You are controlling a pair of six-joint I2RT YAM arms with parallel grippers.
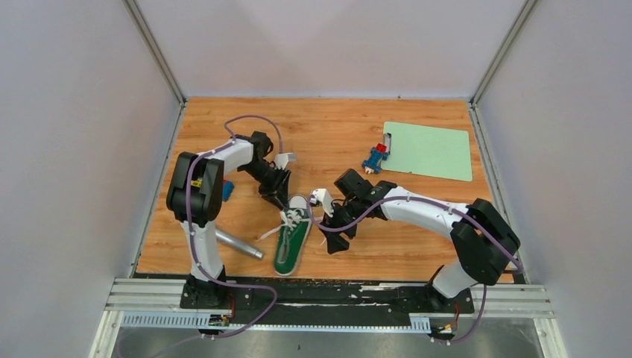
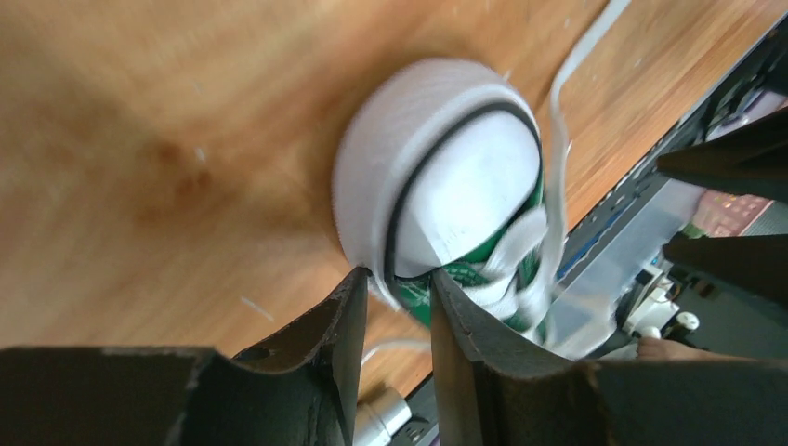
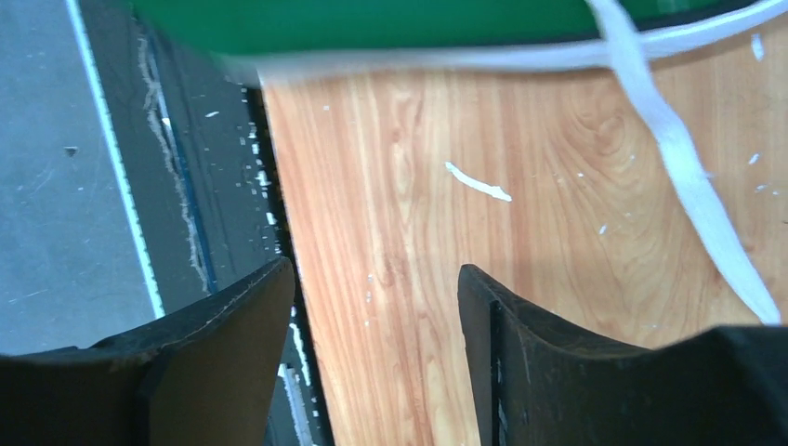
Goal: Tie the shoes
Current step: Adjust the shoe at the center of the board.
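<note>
Left gripper (image 2: pixel 398 281): jaws narrowly parted at the blurred toe of the small green canvas sneaker (image 1: pixel 292 242); right gripper (image 3: pixel 372 271) wide, empty.

L claw (image 2: pixel 400 279) jaws slightly apart, at sneaker (image 2: pixel 455 177) toe

In the left wrist view the shoe (image 2: pixel 446 177) is blurred, its heel end hidden behind the left gripper (image 2: pixel 398 279); whether that gripper pinches a lace (image 2: pixel 558 158) cannot be told; in the right wrist view the shoe is a blurred green band cut off by the top edge; near the table's (image 1: pixel 335 134) left edge the left arm (image 1: pixel 197 194) hides part of a blue thing (image 1: pixel 228 189) and a metal tube (image 1: pixel 240 245); the toy (image 1: pixel 376 158) toward the far right corner is too small to make out.
</note>
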